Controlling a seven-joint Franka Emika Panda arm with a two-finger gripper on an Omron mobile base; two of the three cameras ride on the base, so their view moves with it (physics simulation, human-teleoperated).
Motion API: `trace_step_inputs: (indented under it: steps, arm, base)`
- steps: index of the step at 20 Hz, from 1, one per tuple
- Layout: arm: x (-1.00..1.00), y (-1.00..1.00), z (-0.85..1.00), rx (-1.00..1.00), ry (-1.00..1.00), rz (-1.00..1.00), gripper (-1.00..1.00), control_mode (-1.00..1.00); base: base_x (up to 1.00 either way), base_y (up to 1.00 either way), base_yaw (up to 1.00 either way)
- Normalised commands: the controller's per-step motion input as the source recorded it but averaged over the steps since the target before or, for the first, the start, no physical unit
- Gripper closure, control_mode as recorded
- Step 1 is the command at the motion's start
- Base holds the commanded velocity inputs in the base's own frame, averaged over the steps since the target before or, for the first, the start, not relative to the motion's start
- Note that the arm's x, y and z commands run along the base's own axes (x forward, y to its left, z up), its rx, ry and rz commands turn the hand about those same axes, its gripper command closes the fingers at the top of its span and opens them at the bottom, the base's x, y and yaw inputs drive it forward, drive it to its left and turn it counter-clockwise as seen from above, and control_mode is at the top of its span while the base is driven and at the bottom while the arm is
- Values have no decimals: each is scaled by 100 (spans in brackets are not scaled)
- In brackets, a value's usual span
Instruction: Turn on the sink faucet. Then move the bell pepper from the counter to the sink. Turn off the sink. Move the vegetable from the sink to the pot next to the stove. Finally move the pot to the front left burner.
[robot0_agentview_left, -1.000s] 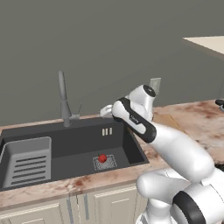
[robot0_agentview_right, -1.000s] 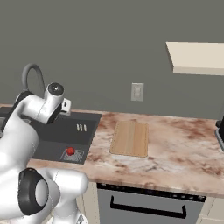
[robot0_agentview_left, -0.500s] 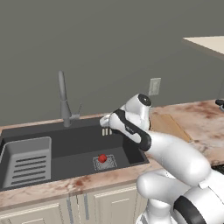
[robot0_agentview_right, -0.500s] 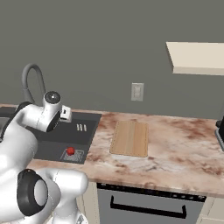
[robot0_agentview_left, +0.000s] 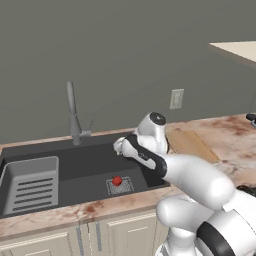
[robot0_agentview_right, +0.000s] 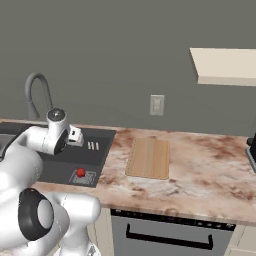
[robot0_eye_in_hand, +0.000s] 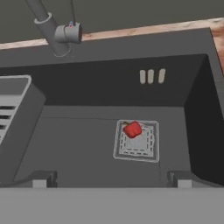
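Bell pepper (robot0_eye_in_hand: 132, 129): small, glossy red, lies on square drain grate on sink (robot0_eye_in_hand: 78, 131) floor. Sink: dark grey rectangular basin, lighter grey slotted tray insert at one end. Sink faucet (robot0_agentview_left: 73, 112): tall thin grey spout, upright behind basin, thin lever at base. Counter (robot0_agentview_right: 200, 165): pinkish-beige marble with brown veining, surrounds basin. Pot, stove: cannot tell.
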Motion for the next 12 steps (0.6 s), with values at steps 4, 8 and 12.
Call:
trace_step_inputs:
  steps: [4, 8, 12]
  arm:
    - [0, 0, -33, -8, 6, -2, -100, -100]
    - [0, 0, -31, -6, 6, 0, -100, -100]
    - [0, 0, -33, -5, 7, 0, -100, -100]
  base:
    - [0, 0, 0]
    - [0, 0, 0]
    - [0, 0, 0]
